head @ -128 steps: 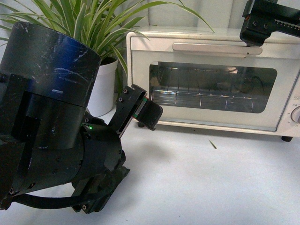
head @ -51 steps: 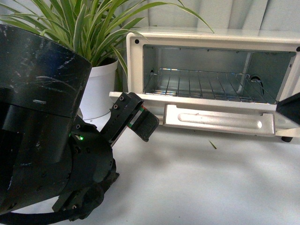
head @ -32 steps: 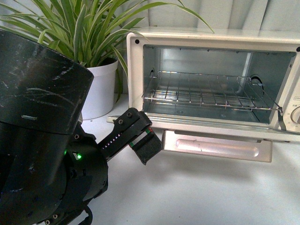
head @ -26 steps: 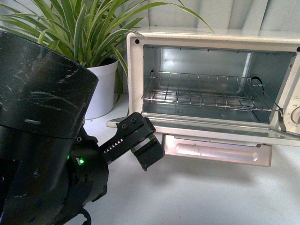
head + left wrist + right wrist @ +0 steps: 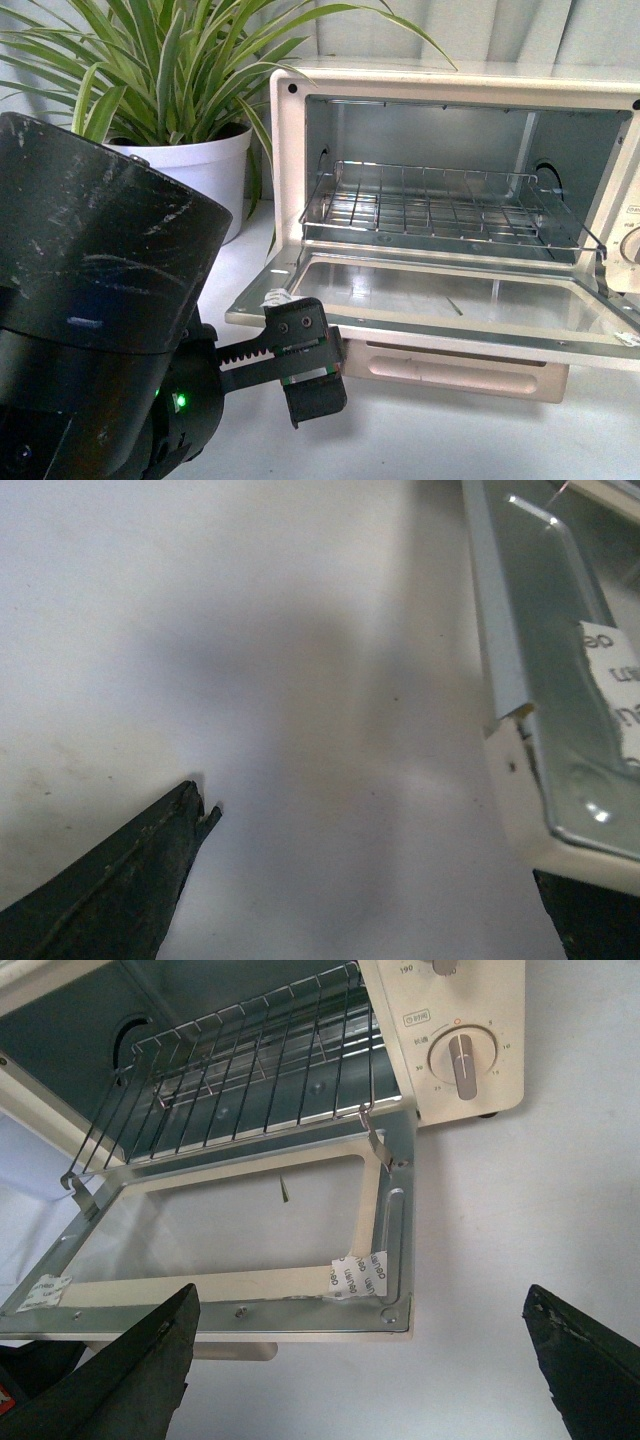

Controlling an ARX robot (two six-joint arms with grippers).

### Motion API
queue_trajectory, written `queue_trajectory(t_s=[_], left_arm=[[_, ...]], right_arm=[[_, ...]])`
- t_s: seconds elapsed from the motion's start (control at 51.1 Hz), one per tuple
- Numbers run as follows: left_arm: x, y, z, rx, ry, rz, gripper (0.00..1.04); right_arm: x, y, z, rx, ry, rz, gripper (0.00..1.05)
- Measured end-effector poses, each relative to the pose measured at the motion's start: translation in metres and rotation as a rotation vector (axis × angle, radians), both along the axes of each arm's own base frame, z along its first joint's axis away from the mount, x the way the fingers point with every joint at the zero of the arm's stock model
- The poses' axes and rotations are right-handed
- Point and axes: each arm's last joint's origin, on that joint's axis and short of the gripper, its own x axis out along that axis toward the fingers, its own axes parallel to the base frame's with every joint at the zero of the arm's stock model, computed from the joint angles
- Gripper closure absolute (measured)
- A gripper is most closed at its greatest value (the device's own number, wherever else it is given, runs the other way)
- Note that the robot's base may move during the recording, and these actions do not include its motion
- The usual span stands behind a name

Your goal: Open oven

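Observation:
The cream-white oven (image 5: 288, 130) stands at the back right with its glass door (image 5: 440, 300) swung down flat. The wire rack (image 5: 440, 205) and shiny interior are exposed, and the bar handle (image 5: 460, 365) hangs under the door's front edge. My left gripper (image 5: 305, 375) is open and empty, just in front of the door's left corner. In the left wrist view it (image 5: 370, 880) hangs over bare table beside that corner (image 5: 540, 780). My right gripper (image 5: 360, 1360) is open and empty, back from the door's front edge (image 5: 200, 1285); the side knob (image 5: 462, 1060) shows beyond.
A spider plant (image 5: 190, 70) in a white pot (image 5: 215, 175) stands left of the oven. My bulky left arm (image 5: 90, 300) fills the lower left of the front view. White table (image 5: 480, 440) lies in front of the oven.
The oven door went from shut to fully swung down. My right gripper left the handle and dropped out of the front view. My left gripper moved lower and nearer.

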Motion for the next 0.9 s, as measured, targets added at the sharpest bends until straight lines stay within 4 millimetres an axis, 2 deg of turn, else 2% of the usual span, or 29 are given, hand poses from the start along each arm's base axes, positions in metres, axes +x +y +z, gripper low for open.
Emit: queue_trajectory(t_s=[0.313, 0.587, 0.9], left_arm=[[-0.005, -0.004, -0.007, 0.246, -0.033, -0.071, 0.07], [-0.008, -0.008, -0.008, 0.395, -0.069, -0.134, 0.07], [-0.018, -0.004, -0.005, 0.389, -0.087, -0.215, 0.07]], right_arm=[[-0.001, 0.005, -0.004, -0.027, 0.022, 0.036, 0.09], [0.000, 0.009, -0.007, -0.053, 0.047, 0.074, 0.09], [-0.001, 0.011, -0.009, -0.048, 0.084, 0.159, 0.09]])
